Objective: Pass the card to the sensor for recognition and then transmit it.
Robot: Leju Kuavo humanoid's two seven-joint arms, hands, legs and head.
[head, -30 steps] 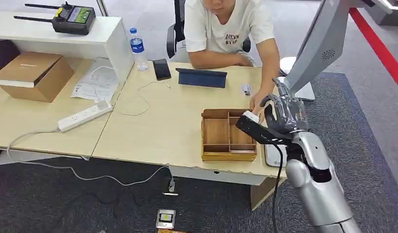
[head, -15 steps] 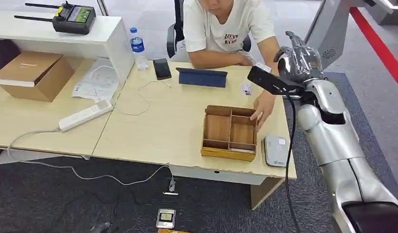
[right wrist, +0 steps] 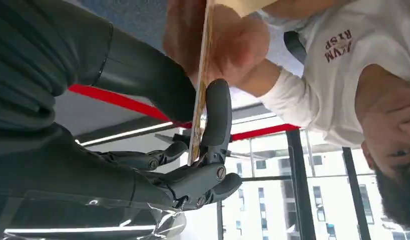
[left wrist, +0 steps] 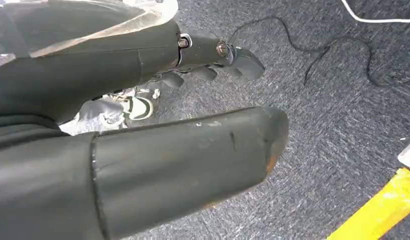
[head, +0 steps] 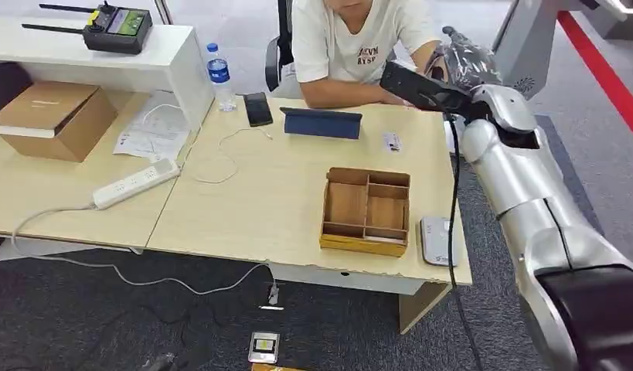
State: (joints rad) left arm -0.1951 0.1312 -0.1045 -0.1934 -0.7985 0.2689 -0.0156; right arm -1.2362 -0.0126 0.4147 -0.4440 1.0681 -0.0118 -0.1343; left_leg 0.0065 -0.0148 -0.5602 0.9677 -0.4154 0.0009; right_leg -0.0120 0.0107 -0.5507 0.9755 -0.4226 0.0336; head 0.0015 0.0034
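Right robot hand was raised above the far edge of the surface, well beyond the wooden tray. It pinched the card edge-on between thumb and a finger; a person's hand gripped the card's other end. Left robot hand hung over the carpet, fingers loosely apart, holding nothing.

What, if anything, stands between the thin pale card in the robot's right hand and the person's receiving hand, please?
Nothing visible does: the right hand pinches the thin pale card, and the person's hand touches its far end.
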